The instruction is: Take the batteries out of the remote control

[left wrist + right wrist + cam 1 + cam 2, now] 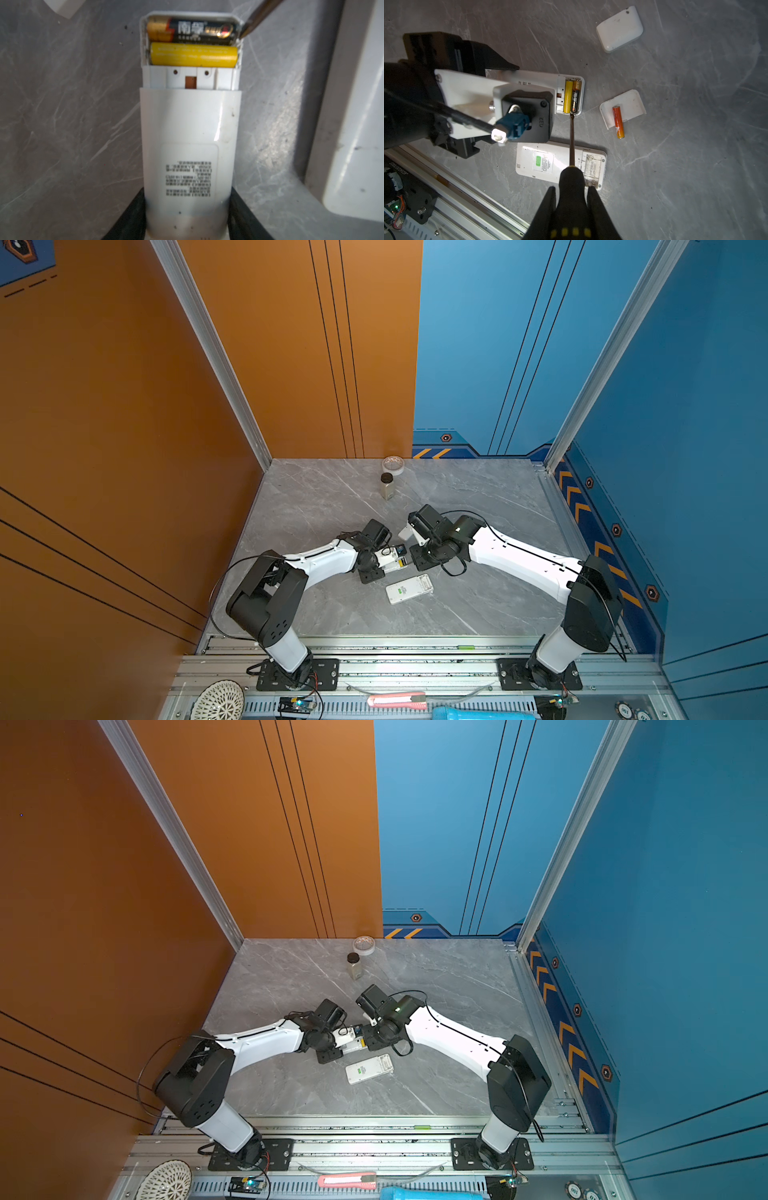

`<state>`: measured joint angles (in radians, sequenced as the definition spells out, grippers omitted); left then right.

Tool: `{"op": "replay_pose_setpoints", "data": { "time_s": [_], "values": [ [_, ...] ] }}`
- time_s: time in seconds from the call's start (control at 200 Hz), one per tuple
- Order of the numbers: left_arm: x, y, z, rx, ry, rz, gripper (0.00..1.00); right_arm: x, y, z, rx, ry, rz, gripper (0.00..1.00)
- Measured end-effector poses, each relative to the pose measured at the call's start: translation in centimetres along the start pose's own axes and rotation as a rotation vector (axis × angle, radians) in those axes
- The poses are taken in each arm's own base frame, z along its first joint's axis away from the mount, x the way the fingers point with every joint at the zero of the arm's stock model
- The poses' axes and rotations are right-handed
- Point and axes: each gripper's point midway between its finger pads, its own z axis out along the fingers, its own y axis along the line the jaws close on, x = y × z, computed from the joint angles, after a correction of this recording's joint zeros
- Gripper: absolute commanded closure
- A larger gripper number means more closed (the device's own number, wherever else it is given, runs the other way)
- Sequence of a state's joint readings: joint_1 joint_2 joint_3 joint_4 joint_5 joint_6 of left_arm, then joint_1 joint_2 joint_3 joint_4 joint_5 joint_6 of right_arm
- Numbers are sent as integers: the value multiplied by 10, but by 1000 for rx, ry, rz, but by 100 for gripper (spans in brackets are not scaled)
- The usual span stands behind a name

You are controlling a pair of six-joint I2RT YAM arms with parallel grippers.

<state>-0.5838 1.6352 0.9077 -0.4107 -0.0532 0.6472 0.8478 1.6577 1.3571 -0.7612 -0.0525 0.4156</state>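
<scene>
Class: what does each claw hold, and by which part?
Left claw: white plastic remote control, by its label end. Right claw: black-and-yellow-handled screwdriver, by its handle.

A grey, white-veined marble tabletop filled the floor of the booth. Near its back edge stood a small upright bottle with a dark cap, seen in both top views. Just behind it lay a pale roll of tape, flat on its side. The back wall was an orange panel on the left and a blue panel on the right.

Along the aluminium rail at the front lay a pink utility knife. A white lattice disc sat to its left and a light-blue cylinder to its right. A screwdriver with a black handle marked in yellow showed a thin dark shaft.
</scene>
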Motion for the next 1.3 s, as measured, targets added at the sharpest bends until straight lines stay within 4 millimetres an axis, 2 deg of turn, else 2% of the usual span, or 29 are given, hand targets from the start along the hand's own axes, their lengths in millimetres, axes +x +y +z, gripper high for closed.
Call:
{"op": "replay_pose_setpoints", "data": {
  "time_s": [0.465,1.301],
  "values": [
    [0,0,0,-1,0,0,73,-5,9,3,-31,-1,-5,100],
    [0,2,0,-12,3,5,73,-2,7,6,-28,5,-3,100]
  ]
}}
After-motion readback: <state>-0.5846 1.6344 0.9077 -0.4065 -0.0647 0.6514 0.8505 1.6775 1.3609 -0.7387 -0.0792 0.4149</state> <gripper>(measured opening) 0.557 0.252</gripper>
